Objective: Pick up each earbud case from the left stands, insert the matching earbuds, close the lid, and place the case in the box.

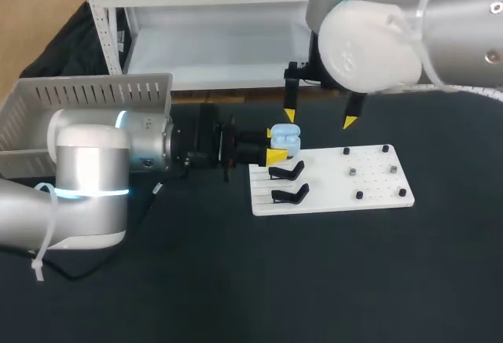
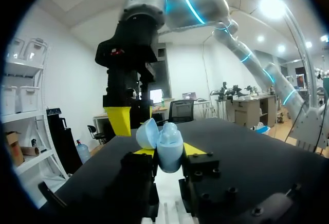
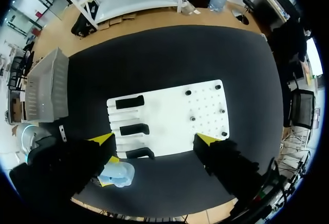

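Head view has the left end effector (image 1: 279, 145) clamped on the light blue earbud case (image 1: 286, 137) from both sides, lid flipped open, right at the edge of the white stand board (image 1: 369, 182) on the desk (image 1: 236, 280). Right end effector (image 1: 320, 119) hangs just above it, yellow-tipped fingers wide apart with nothing between them, and in the right wrist view the case sits under and beside one finger, not in the gap. Black stands (image 1: 287, 171) lie just beside the left end effector, and the grey box (image 1: 86, 95) is well apart, back behind that arm.
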`<action>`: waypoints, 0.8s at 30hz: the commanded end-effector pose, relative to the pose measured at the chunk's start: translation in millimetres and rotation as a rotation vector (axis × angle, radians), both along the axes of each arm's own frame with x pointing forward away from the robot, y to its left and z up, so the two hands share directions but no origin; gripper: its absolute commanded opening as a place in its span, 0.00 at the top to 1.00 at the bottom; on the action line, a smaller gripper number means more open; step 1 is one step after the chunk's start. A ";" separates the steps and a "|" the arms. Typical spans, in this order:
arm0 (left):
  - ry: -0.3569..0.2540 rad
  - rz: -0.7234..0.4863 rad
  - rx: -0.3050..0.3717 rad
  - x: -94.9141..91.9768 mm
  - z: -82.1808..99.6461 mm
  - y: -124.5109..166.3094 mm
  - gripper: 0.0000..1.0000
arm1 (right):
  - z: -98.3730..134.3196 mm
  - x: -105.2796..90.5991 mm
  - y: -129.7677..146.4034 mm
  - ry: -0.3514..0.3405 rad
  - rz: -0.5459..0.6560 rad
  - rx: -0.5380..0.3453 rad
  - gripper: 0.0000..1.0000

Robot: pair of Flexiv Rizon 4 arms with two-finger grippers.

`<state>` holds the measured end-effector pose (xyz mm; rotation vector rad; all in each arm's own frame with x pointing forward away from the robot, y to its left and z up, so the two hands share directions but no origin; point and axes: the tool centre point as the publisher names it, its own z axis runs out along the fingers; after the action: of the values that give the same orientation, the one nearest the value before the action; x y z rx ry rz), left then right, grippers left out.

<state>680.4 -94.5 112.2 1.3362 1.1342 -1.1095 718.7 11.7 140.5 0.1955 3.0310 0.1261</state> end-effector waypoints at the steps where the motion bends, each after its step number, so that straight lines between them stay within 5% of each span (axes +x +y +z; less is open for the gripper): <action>1: -0.001 0.002 0.000 -0.1 0.0 -0.1 1.00 | -3.4 -7.7 -0.1 0.013 0.004 0.013 0.00; 20: -0.001 0.002 0.000 -0.1 0.0 -0.1 1.00 | 1.4 -36.5 15.6 0.078 0.049 0.072 0.00; 24: -0.001 0.002 0.000 -0.1 0.0 -0.1 1.00 | 10.4 -33.8 11.8 -0.005 0.021 0.052 0.00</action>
<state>680.1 -94.4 112.2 1.3356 1.1348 -1.1092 693.4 25.1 146.0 0.1446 3.0792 0.2134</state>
